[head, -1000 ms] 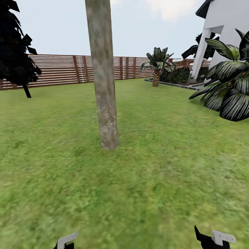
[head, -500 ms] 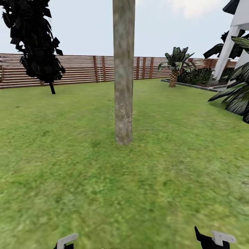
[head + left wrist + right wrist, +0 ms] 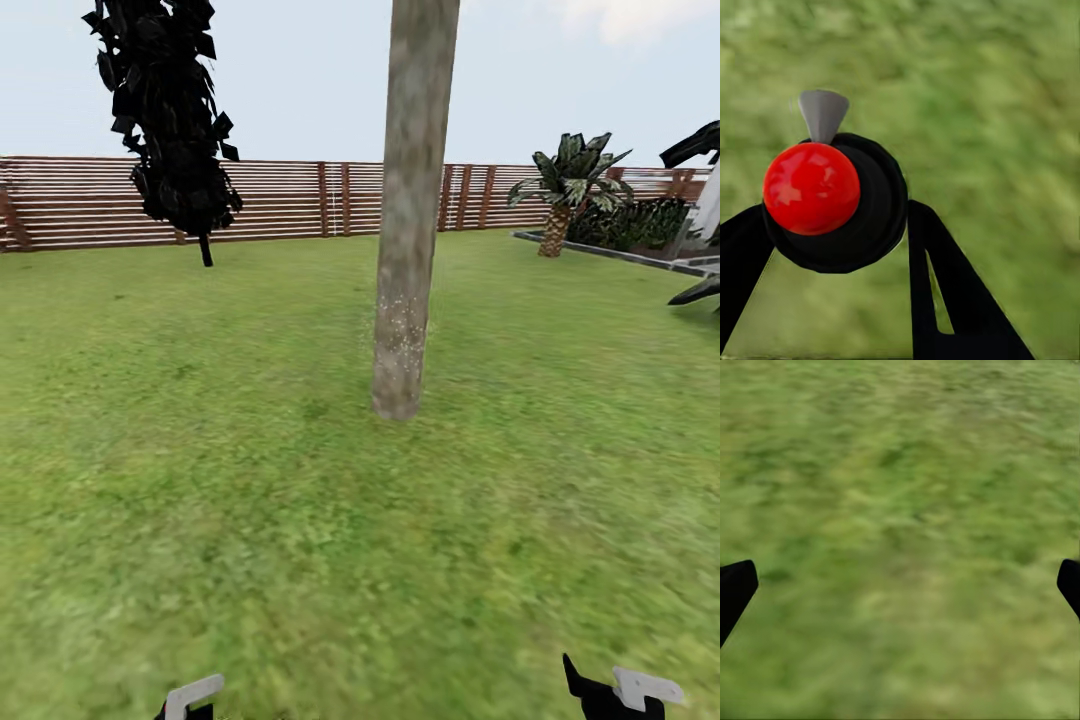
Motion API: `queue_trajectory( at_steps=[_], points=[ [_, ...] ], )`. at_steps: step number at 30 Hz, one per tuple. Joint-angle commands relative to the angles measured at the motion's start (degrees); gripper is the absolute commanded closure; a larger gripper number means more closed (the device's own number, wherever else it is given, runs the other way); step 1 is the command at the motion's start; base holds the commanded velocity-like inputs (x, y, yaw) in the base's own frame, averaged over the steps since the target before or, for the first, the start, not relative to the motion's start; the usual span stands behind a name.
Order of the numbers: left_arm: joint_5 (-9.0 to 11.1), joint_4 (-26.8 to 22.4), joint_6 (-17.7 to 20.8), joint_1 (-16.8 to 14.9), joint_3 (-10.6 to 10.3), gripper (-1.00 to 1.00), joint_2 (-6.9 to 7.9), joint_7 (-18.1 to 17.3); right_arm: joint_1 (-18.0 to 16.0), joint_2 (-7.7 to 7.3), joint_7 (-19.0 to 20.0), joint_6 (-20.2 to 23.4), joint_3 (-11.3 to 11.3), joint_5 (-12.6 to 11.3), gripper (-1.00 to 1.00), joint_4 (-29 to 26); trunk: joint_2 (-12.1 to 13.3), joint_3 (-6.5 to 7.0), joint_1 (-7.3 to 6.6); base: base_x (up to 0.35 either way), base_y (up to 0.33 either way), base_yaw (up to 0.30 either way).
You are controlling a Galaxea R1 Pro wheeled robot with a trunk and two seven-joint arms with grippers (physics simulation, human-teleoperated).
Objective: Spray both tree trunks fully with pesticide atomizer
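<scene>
Risk lies mainly in range and aim: the thick, smooth grey-beige mottled tree trunk (image 3: 408, 230) rises from the blurry green grass floor (image 3: 250, 520) well ahead of the arms. It shows pale specks only in a low band, so spray sent from this far off would likely thin out and leave most of the bark bare. The left gripper (image 3: 832, 214) looks clamped around the small dark round-bodied pesticide atomizer (image 3: 832, 202) with a red knob and grey nozzle, now pointing at grass, and any slip or twist there would waste the shot. The right gripper (image 3: 900, 585) hangs over grass with its fingers spread and nothing between them.
</scene>
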Motion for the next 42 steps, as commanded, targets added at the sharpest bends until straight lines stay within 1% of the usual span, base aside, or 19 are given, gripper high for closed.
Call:
queue_trajectory(
  at_steps=[1, 13, 20, 42],
  points=[
    [0.0, -0.1, 0.0, 0.0, 0.0, 1.00, 0.00, 0.0, 0.0, 0.00, 0.0, 0.0, 0.0, 0.0, -1.00, 0.0, 0.0, 0.00, 0.00, 0.000, 0.000, 0.279],
    [0.0, 0.0, 0.0, 0.0, 0.0, 1.00, 0.09, 0.0, 0.0, -0.05, 0.0, -0.1, 0.0, 0.0, -1.00, -0.1, 0.0, 0.00, 0.00, 0.000, 0.000, 0.279],
    [0.0, 0.4, 0.0, 0.0, 0.0, 1.00, 0.10, 0.0, 0.0, -0.51, 0.0, -0.1, -0.3, -0.1, -1.00, -0.4, 0.0, 0.00, 0.00, 0.000, 0.000, 0.279],
    [0.0, 0.4, 0.1, 0.0, 0.0, 1.00, 0.17, 0.0, 0.0, -0.44, 0.0, -0.2, -0.3, -0.1, -1.00, -0.4, 0.0, 0.00, 0.00, 0.000, 0.000, 0.279]
  ],
)
